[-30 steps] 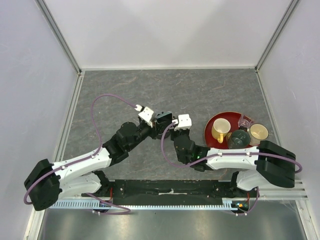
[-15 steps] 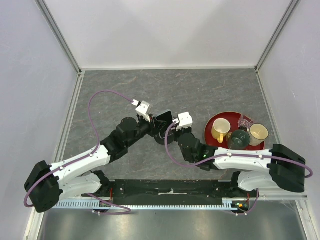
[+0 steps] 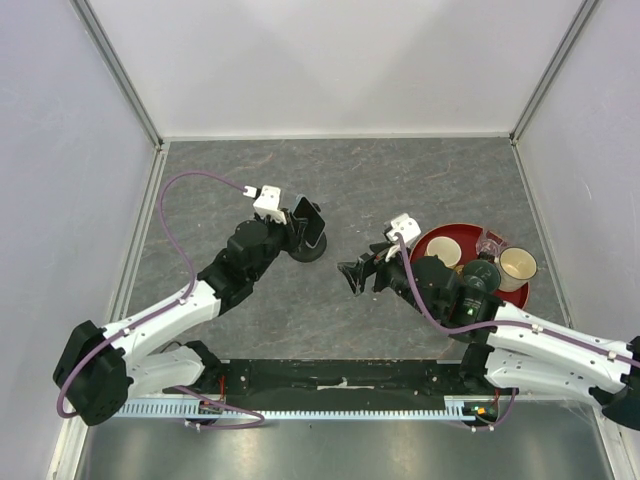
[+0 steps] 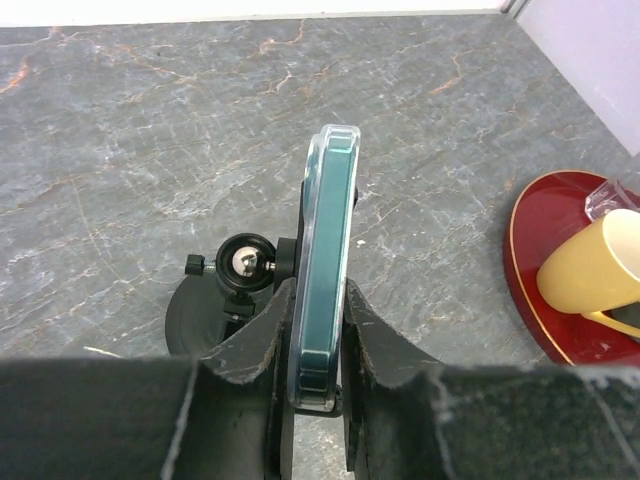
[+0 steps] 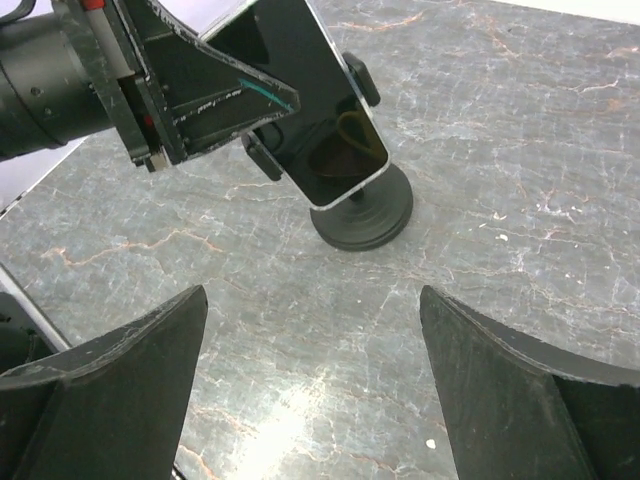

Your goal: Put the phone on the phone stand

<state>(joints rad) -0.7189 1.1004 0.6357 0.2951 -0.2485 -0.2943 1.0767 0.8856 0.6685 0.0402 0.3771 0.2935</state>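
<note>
The phone (image 4: 325, 250) stands on edge with my left gripper (image 4: 320, 295) shut on its lower end, one finger on each face. In the right wrist view its glossy screen (image 5: 310, 110) tilts above the phone stand (image 5: 365, 215), and the holder's black tabs show at both sides of it. The stand's ball joint (image 4: 245, 262) and disc base (image 4: 195, 320) sit just left of the phone. From above, the phone (image 3: 312, 222) and left gripper (image 3: 300, 226) are over the stand (image 3: 308, 250). My right gripper (image 3: 358, 271) is open and empty, a little to the right, and its jaws (image 5: 315, 390) face the stand.
A red round tray (image 3: 420, 252) sits at the right and holds a yellow cup (image 3: 442, 252), a dark green cup (image 3: 478, 277), a cream cup (image 3: 517, 263) and a clear glass (image 3: 492, 240). My right forearm crosses in front of it. White walls enclose the grey mat.
My right gripper was shut next to the phone, then opened wide and drew back to the right. My left gripper shifted left with the phone still in it.
</note>
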